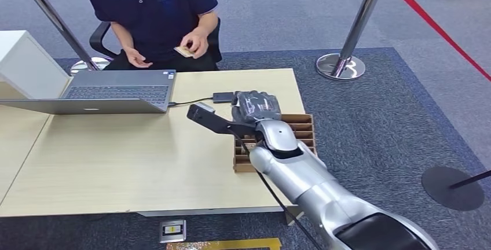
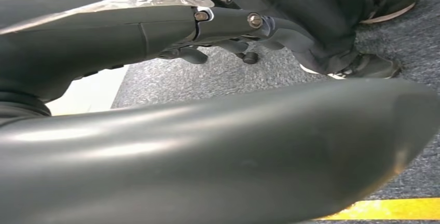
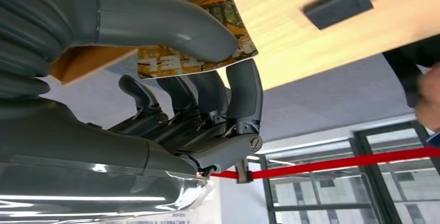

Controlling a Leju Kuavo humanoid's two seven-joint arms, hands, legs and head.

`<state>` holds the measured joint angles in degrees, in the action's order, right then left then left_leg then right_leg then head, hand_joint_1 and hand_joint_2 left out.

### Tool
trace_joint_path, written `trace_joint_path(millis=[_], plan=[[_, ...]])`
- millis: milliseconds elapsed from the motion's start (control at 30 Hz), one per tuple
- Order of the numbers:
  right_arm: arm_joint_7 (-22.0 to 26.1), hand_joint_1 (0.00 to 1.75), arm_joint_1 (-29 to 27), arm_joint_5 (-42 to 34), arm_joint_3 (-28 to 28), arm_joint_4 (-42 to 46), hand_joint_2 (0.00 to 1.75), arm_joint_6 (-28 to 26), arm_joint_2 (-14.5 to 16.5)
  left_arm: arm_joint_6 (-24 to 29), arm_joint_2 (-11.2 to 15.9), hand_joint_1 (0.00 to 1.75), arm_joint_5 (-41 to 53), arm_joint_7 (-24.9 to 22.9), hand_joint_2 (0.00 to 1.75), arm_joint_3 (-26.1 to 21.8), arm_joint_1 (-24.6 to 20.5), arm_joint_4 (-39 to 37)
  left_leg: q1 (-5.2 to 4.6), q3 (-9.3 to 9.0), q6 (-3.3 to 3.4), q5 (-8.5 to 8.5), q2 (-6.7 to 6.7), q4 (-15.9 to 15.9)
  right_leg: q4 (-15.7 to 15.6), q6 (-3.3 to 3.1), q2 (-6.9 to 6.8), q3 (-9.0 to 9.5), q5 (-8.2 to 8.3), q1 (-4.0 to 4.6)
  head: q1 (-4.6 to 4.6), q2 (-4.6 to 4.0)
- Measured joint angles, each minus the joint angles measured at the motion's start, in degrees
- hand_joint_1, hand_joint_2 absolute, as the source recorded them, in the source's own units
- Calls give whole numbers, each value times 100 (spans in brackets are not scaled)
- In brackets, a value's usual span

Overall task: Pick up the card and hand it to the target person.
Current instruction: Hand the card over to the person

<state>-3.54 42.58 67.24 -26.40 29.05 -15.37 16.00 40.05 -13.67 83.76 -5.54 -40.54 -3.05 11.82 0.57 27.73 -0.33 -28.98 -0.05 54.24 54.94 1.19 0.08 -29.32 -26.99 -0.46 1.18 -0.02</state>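
Wooden table, head view: right hand over far end of brown divided card box, fingers curled; laptop at far left; seated person beyond, holding small card-like item.
Left wrist view: left hand over grey carpet, fingers hidden, grip cannot be told.
Right wrist view: thumb and fingers pinch patterned card at box edge; black adapter on tabletop

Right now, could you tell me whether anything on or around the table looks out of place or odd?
One thing stands out: the person already holds a card-like item while the right hand is pinching a card over the cardboard tray. The laptop overhangs the table gap slightly.
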Motion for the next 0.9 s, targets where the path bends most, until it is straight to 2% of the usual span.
trace_joint_path(millis=[500, 900], plan=[[166, 147, 18, -251, -131, 1445, 175, 435, 13, 3, -2, 0, -93, 39, 0, 0, 1, 0, 0, 0, 0, 0, 0, 0, 0, 0, 0, -1, 0, 0, 0, 0], [327, 151, 529, -687, -184, 1156, 175, 570, 248, 3, -2, 0, -37, 66, 0, 9, -13, 0, 0, 1, -4, 3, -2, 0, 2, 0, 0, 0, 0, 0, 0, 0]])
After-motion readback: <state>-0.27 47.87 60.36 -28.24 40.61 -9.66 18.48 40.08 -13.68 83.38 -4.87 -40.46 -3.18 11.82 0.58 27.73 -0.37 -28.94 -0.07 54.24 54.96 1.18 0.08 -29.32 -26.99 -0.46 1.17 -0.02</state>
